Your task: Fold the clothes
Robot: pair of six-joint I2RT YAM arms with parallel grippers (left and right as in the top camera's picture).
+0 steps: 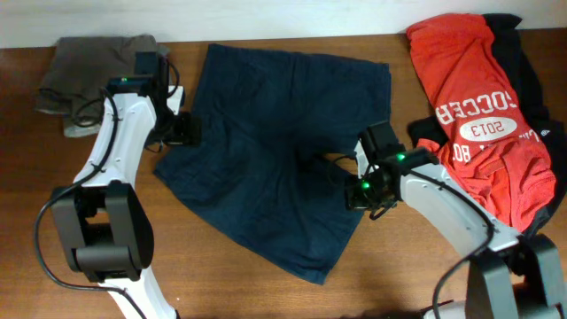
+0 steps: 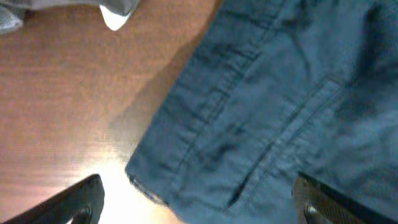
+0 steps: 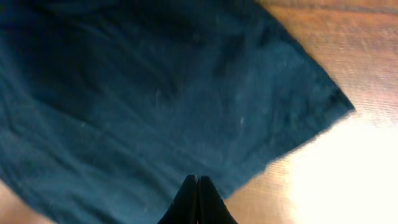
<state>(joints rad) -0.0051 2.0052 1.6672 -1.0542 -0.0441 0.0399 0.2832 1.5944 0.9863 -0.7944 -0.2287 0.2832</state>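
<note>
The navy shorts (image 1: 275, 159) are matt woven cloth with stitched seams, the red jersey (image 1: 461, 71) is a smoother fabric with white print, the grey-brown garment (image 1: 84, 75) is soft and dull, and the table (image 1: 248, 288) is wood-grained, glossy enough to throw glare.

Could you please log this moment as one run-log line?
navy shorts: spread out, unfolded | left pincer: open over waistband corner | right pincer: shut at shorts' edge
</note>
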